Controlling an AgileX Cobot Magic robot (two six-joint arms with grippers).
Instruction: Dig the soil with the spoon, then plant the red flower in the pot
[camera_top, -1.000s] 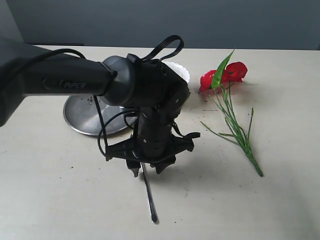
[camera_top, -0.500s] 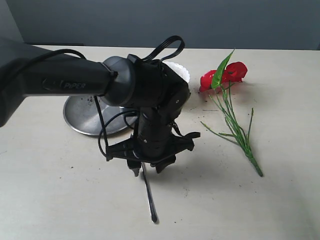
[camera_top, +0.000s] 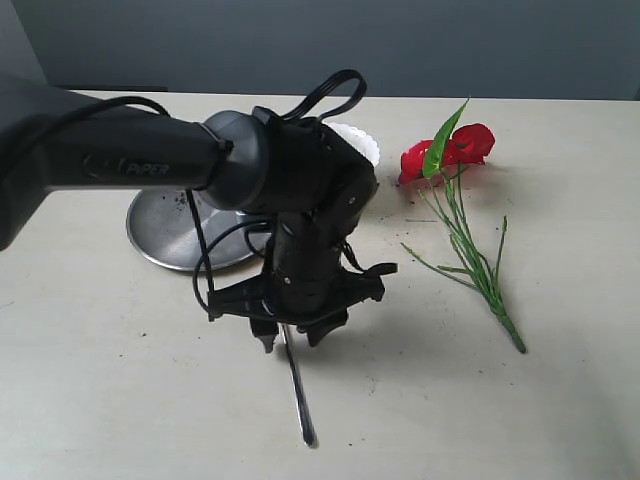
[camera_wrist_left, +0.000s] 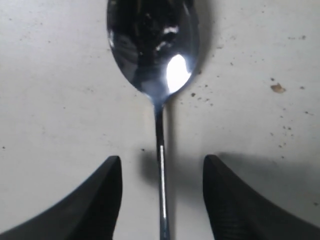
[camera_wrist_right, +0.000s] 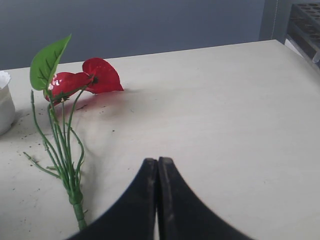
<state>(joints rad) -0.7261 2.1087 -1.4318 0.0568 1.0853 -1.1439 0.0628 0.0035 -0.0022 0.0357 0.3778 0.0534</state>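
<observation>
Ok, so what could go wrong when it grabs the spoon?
The spoon has a thin handle lying flat on the table, so the open left gripper might pinch badly and let it slip or twist. The white pot sits close behind the left arm, so a swing could knock it.

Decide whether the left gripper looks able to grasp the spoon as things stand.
Probably yes: the left gripper hangs open over the spoon, one finger on each side of its handle, and nothing else lies on the table between them.
</observation>
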